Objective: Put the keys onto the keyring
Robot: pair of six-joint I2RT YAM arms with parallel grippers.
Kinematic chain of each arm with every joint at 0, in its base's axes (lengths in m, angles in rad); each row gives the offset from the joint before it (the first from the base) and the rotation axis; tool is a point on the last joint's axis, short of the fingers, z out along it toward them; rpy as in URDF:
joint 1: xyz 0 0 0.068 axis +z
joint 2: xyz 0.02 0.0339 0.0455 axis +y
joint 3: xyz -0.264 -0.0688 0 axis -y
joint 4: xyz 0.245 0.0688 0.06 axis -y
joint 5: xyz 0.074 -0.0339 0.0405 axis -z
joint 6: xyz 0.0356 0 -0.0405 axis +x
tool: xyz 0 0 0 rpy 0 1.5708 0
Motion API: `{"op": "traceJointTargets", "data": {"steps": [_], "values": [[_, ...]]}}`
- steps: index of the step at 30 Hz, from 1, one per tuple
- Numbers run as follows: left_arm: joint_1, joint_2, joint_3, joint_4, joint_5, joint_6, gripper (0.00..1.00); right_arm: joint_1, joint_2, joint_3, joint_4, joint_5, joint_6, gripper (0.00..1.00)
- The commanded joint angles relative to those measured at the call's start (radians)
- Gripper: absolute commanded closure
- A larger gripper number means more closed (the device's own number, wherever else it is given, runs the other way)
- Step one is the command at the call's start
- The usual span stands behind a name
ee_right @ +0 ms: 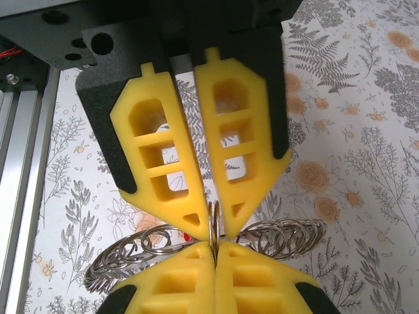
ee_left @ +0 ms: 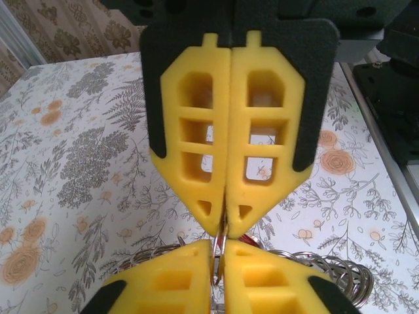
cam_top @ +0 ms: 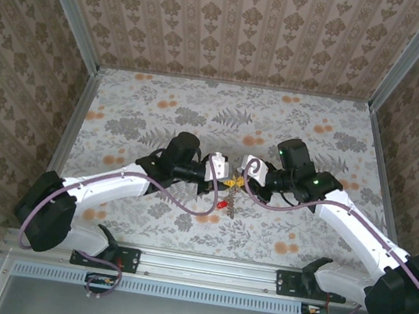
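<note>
My two grippers meet tip to tip over the middle of the table, left gripper (cam_top: 225, 177) and right gripper (cam_top: 239, 177). Both are shut on one thin silvery split ring (ee_right: 213, 221), held edge-on between the yellow pads. It belongs to the keyring (ee_right: 288, 237), whose many small metal loops fan out to both sides below the fingers. In the left wrist view my left gripper (ee_left: 220, 252) pinches the ring (ee_left: 221, 241) between its own fingers. A red key tag (cam_top: 220, 204) and silvery rings (cam_top: 232, 201) dangle beneath the grippers.
The floral table surface (cam_top: 146, 108) spreads all round the grippers. Patterned walls close in the back and sides. An aluminium rail (cam_top: 208, 269) carrying both arm bases runs along the near edge.
</note>
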Motion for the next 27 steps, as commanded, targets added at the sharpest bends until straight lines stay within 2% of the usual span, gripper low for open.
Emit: {"op": "traceJointTargets", "data": {"steps": [1, 2, 5, 10, 14, 23, 27], "values": [[-0.007, 0.004, 0.024, -0.023, 0.006, 0.022, 0.97, 0.01, -0.014, 0.017, 0.035, -0.059, 0.014, 0.98], [-0.006, 0.008, 0.026, -0.024, 0.008, 0.022, 1.0, 0.01, -0.018, 0.012, 0.041, -0.06, 0.017, 0.97], [-0.003, 0.012, 0.017, 0.004, 0.016, 0.006, 1.0, 0.007, -0.04, -0.03, 0.096, -0.051, 0.037, 0.92], [0.019, 0.005, -0.059, 0.217, 0.093, -0.112, 1.0, -0.039, -0.047, -0.119, 0.2, -0.084, 0.099, 0.84], [0.024, 0.012, -0.085, 0.311, 0.135, -0.172, 1.0, -0.056, -0.034, -0.173, 0.292, -0.126, 0.158, 0.8], [0.035, 0.011, -0.11, 0.361, 0.149, -0.203, 1.0, -0.074, -0.024, -0.222, 0.339, -0.112, 0.19, 0.77], [0.036, 0.008, -0.106, 0.33, 0.142, -0.185, 1.0, -0.075, -0.061, -0.221, 0.333, -0.076, 0.188, 0.7]]}}
